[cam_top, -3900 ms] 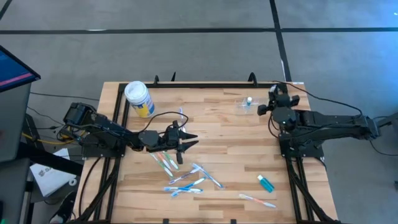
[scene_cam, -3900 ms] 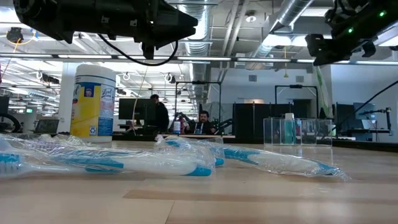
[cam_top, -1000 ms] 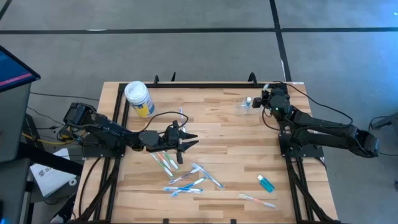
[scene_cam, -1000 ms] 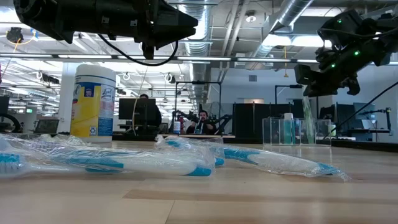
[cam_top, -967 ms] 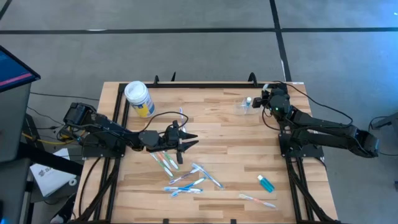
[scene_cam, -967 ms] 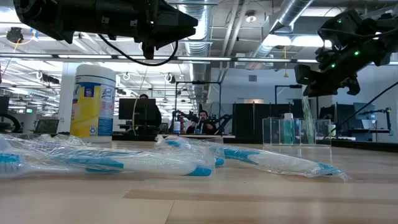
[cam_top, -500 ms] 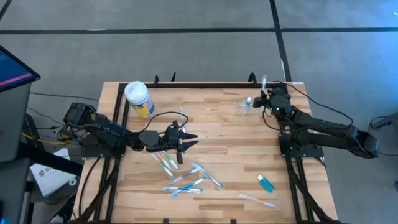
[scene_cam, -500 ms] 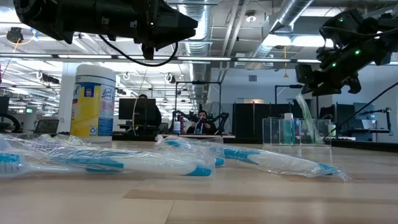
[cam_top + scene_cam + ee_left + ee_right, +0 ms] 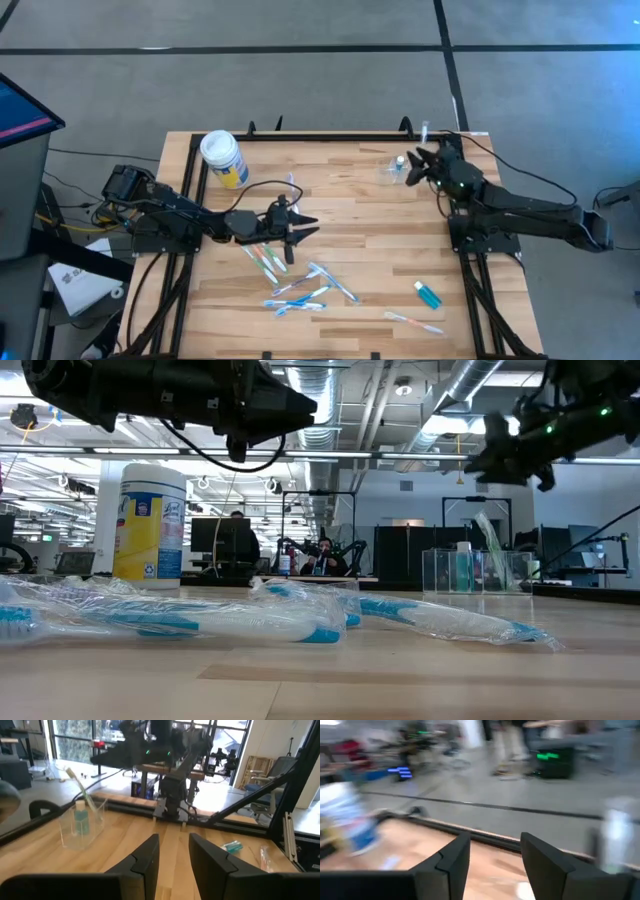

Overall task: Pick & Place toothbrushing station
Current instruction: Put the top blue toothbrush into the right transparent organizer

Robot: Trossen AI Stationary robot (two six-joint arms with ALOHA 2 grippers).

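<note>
Since a second ago the right gripper (image 9: 413, 165) has let go of a toothbrush (image 9: 489, 540), jaws now spread above the clear cup (image 9: 476, 571) at the surface's far right corner, where a careless withdrawal could tip it; the left gripper (image 9: 304, 226) hangs mid-surface, jaws part-open and empty.

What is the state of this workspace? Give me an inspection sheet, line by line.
Surface: wooden table, black frame.
Job's things: clear cup at far right corner, holding a small teal bottle and a leaning wrapped toothbrush.
Clutter: wrapped toothbrushes mid-table; one near front edge; teal bottle; wipes canister.
Claws: left claw open, above the brushes, empty; right claw open beside the cup, empty.
Cables: black cable looping over left arm.
Surroundings: people at desks behind.
</note>
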